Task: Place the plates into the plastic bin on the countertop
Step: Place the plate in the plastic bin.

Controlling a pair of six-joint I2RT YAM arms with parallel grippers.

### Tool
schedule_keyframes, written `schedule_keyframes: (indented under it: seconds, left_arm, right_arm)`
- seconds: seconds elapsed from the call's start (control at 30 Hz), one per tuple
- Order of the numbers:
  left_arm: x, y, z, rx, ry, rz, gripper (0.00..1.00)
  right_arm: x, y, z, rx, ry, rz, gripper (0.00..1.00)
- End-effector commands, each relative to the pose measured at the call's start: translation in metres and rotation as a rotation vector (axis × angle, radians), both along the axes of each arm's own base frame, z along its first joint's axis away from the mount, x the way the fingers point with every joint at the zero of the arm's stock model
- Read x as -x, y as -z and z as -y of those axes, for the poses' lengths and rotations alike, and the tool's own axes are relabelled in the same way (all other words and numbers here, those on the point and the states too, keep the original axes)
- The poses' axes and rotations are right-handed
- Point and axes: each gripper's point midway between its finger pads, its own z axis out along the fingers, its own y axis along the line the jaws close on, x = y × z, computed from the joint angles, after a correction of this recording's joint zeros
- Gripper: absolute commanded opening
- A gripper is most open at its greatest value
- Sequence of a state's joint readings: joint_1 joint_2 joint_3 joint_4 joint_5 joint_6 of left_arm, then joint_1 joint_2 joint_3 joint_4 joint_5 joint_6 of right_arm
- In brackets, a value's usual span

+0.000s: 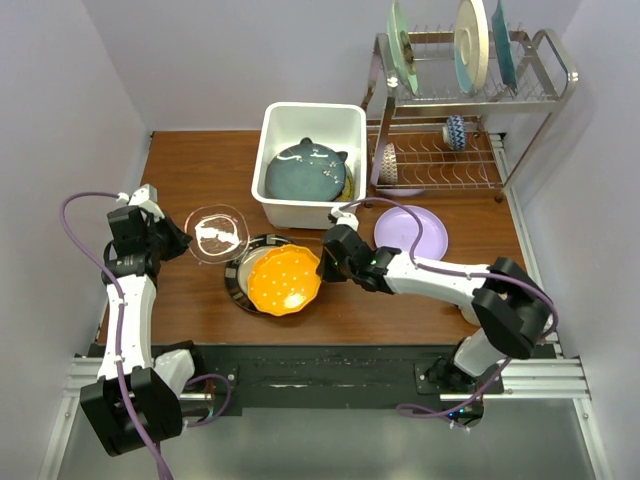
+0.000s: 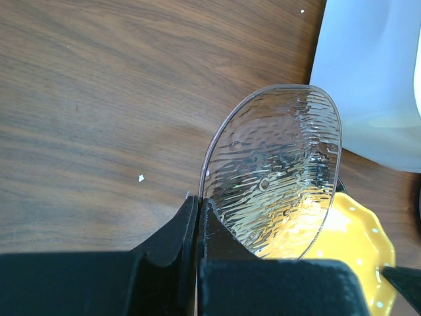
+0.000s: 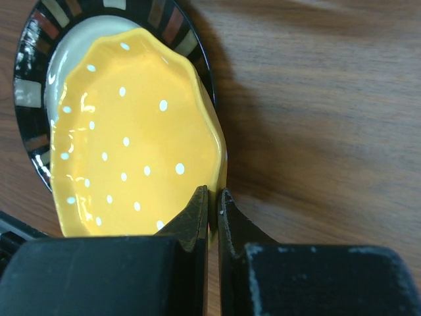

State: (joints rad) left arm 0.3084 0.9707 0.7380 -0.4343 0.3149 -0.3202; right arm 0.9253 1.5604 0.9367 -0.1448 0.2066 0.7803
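Your left gripper (image 2: pixel 198 204) is clamped tight on the rim of the clear glass plate (image 2: pixel 276 178), at the left side of the countertop (image 1: pixel 200 160). Your right gripper (image 3: pixel 212 197) pinches the right edge of the orange dotted plate (image 3: pixel 131 131), which sits over the black-rimmed striped plate (image 3: pixel 29 92) near the middle. The plastic bin (image 1: pixel 310 107) stands just beyond them with the dark teal plate (image 1: pixel 305 170) inside, and the lilac plate (image 1: pixel 412 230) lies to its right.

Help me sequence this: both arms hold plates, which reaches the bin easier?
Probably right: the right gripper holds the orange plate directly before the bin; the left gripper and glass plate sit aside.
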Motion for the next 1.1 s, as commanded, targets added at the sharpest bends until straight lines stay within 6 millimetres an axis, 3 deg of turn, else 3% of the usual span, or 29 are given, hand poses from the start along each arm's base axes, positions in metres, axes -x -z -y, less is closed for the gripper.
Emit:
schedule_keyframes:
  seconds: [0.0,0.17,0.67,1.07]
  left_arm:
    - [-0.006,-0.006,-0.003,-0.013,0.012,0.038,0.00]
    - [-0.005,-0.006,-0.003,-0.012,0.014,0.038,0.00]
    - [-0.005,-0.006,-0.002,-0.013,0.014,0.040,0.00]
    - [-0.005,-0.006,-0.002,-0.012,0.013,0.039,0.00]
  right_arm:
    - [-0.018,-0.037,-0.041,-0.185,-0.004,0.048,0.00]
    - [-0.020,-0.022,-0.044,-0.161,-0.013,0.010,0.01]
    - [-0.020,-0.009,-0.040,-0.147,-0.022,-0.037,0.38]
    - [-0.012,0.019,-0.039,-0.111,-0.039,-0.118,0.44]
